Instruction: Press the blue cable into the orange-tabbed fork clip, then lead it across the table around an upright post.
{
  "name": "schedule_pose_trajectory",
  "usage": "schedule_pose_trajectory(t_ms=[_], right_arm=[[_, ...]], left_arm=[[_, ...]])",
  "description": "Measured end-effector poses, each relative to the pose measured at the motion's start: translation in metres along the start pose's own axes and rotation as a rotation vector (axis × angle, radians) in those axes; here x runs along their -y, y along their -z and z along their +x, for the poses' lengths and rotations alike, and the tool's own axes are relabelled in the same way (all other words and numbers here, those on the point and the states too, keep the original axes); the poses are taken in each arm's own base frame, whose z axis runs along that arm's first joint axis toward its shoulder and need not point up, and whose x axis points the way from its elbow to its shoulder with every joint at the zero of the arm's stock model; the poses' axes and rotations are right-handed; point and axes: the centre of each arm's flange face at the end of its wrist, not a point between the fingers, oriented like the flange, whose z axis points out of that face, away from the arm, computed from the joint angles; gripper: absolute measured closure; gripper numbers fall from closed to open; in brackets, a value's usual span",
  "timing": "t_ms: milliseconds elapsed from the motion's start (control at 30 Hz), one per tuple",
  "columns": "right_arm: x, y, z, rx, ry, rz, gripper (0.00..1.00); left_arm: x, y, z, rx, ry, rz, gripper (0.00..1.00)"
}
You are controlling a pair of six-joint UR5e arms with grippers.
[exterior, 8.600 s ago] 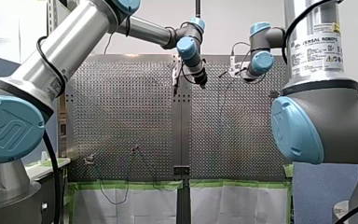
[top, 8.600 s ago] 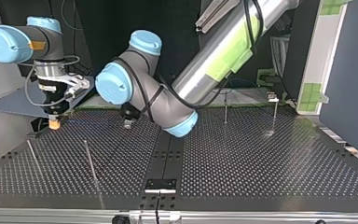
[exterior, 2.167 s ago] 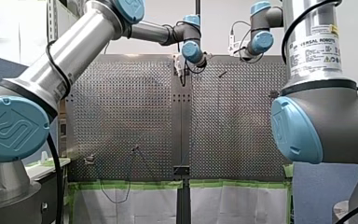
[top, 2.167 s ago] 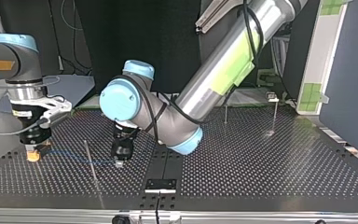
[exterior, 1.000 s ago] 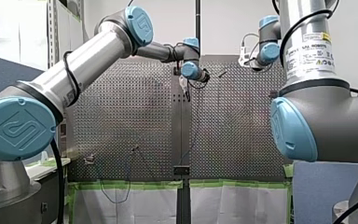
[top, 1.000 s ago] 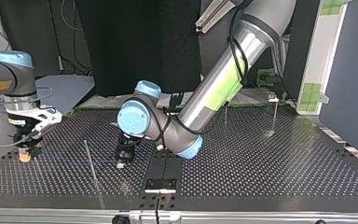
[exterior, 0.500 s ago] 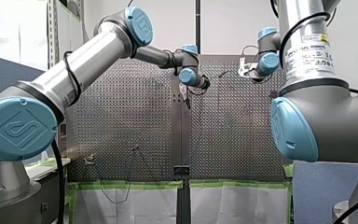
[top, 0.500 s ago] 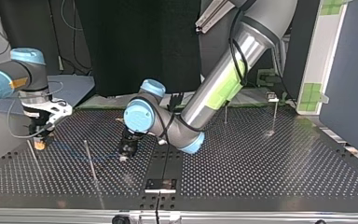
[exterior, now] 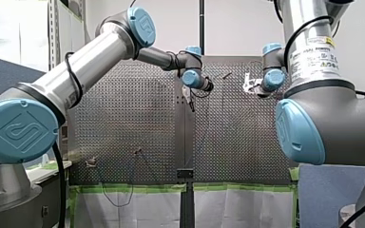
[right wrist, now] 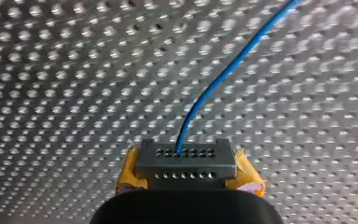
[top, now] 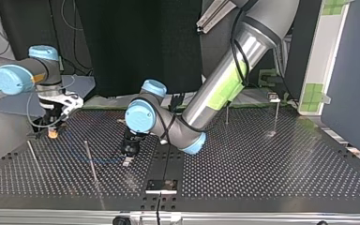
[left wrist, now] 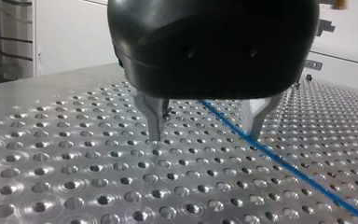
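**Yellow-padded right gripper (right wrist: 188, 178) clamps thin blue cable (right wrist: 212, 86); black left gripper (left wrist: 204, 135) spread over its run**

R side: the cable comes out of a dark grey block w/ rows of small holes (right wrist: 186, 161). The block sits btw the yellow pads, so R is closed on the cable's end. From there the cable leads ahead of the gripper, raised above the silver perforated metal table (top: 262, 154).

L side: black body, metal fingers wide apart, tips just above the table, holding nothing. The cable crosses the gap btw the fingers on a diagonal and passes close by one tip. Touching or not, can't tell.

Top view: R gripper at view's left, L gripper near the middle, thin upright metal post (top: 90, 160) btw them. A faint blue line links the two grippers. Which side of the post it passes, can't tell. Orange-tabbed fork clip not clearly made out.

Key relation: the cable's long axis runs from R gripper to L gripper and cuts L's finger gap at an angle. That makes L the nearer arm to the free run.

Judgement: next is prob L closing on or guiding the cable. Its fingers likely need squaring to the cable first, else it could slip past the tip.
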Motion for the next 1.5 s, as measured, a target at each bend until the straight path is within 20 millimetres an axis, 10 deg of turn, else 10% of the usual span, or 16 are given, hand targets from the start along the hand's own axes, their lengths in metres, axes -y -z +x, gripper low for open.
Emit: schedule_pose_trajectory(t_ms=[600,1500], right_arm=[[-0.019,-0.019,-0.104,0.103,0.046,-0.017,1.00],[-0.037,-0.020,-0.174,0.181,0.063,-0.041,1.00]], left_arm=[[-0.005,0.005,0.000,0.011,0.000,-0.093,0.06],[0.007,0.018,0.014,-0.090,0.073,-0.081,0.06]])
